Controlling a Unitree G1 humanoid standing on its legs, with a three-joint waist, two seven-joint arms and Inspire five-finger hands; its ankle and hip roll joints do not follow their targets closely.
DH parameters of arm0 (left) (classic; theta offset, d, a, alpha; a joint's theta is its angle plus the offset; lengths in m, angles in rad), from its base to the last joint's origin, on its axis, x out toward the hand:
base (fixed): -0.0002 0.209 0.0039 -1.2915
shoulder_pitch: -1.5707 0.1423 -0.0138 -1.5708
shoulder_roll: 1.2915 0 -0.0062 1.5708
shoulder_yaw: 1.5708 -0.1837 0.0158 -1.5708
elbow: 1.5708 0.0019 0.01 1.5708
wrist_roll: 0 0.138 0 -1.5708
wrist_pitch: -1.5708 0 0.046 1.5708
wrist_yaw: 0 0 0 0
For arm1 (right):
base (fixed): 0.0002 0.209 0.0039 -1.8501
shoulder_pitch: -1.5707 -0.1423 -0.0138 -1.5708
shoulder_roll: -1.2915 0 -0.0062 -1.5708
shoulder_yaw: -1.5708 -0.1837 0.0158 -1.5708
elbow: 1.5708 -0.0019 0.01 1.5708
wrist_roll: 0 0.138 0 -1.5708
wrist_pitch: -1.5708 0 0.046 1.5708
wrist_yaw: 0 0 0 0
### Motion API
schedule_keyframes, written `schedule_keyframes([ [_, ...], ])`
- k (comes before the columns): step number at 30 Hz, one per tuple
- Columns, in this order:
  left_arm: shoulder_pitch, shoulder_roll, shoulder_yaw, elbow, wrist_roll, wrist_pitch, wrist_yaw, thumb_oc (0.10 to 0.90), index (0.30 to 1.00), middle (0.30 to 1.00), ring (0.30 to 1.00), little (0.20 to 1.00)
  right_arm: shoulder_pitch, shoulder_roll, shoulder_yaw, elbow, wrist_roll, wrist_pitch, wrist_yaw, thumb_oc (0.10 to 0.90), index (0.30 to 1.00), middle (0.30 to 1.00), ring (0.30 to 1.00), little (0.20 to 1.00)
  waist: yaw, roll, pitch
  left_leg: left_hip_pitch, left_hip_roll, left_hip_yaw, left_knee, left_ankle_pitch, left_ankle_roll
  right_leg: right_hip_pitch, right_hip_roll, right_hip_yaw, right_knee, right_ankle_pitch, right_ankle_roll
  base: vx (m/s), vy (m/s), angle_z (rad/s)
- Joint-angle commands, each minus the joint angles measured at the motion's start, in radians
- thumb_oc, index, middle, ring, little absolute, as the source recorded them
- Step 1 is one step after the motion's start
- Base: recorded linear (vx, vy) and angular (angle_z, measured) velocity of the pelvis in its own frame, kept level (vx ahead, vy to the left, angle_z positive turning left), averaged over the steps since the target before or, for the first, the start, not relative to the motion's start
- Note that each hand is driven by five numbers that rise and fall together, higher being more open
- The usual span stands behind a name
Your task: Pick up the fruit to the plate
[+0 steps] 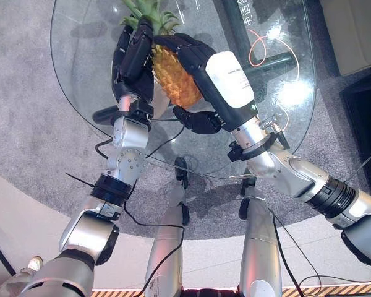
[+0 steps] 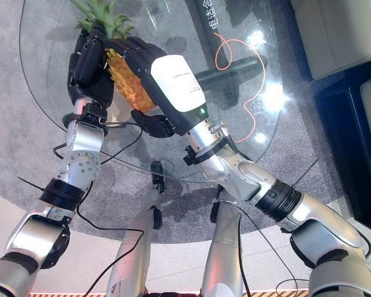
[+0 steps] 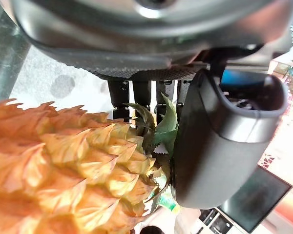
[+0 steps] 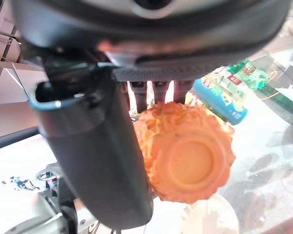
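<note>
We see both the left hand and right hand clasped around the pineapple above the glass table; a red cable lies near.

Open glass table right of the pineapple; red cord there.

Round glass table, clear top, grey carpet showing straight through it. Dark bars of the frame crossing under the glass. Thin orange cord looped on the top, far right side. Over in the right wrist view, blue and green container lying on the glass, pale plate apart from it.
</note>
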State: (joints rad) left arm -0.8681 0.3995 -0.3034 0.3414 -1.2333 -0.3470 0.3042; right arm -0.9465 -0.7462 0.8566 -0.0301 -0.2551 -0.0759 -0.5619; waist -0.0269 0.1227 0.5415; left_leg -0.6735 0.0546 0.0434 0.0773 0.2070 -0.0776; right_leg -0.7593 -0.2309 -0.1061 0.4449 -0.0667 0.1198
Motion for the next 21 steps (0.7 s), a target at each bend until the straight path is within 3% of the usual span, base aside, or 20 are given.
schedule_keyframes([
  [1, -0.166, -0.009, 0.018, 0.001, 0.102, -0.118, 0.017, 0.100, 0.300, 0.300, 0.300, 0.200, -0.215, 0.066, -0.058, -0.117, -0.048, -0.103, -0.044, 0.800, 0.900, 0.900, 0.900, 0.900, 0.021, -0.035, -0.021, 0.033, -0.064, 0.051, 0.062, -0.112, 0.006, 0.113, 0.028, -0.072, -0.257, 0.122, 0.008, 0.00, 0.000, 0.00],
  [12, -0.165, 0.002, 0.061, 0.039, 0.150, -0.170, 0.099, 0.100, 0.300, 0.300, 0.300, 0.200, -0.199, 0.067, -0.078, -0.102, -0.063, -0.113, -0.045, 0.800, 0.900, 0.900, 0.900, 0.900, 0.022, -0.035, -0.021, 0.033, -0.062, 0.052, 0.062, -0.111, 0.003, 0.113, 0.029, -0.071, -0.257, 0.120, 0.006, 0.00, 0.000, 0.00],
  [21, -0.172, 0.004, 0.116, 0.062, 0.238, -0.264, 0.251, 0.100, 0.300, 0.300, 0.300, 0.200, -0.200, 0.080, -0.096, -0.089, -0.069, -0.113, -0.041, 0.800, 0.900, 0.900, 0.900, 0.900, 0.024, -0.039, -0.021, 0.030, -0.060, 0.051, 0.062, -0.110, 0.001, 0.110, 0.030, -0.073, -0.254, 0.115, 0.003, 0.00, 0.000, 0.00],
])
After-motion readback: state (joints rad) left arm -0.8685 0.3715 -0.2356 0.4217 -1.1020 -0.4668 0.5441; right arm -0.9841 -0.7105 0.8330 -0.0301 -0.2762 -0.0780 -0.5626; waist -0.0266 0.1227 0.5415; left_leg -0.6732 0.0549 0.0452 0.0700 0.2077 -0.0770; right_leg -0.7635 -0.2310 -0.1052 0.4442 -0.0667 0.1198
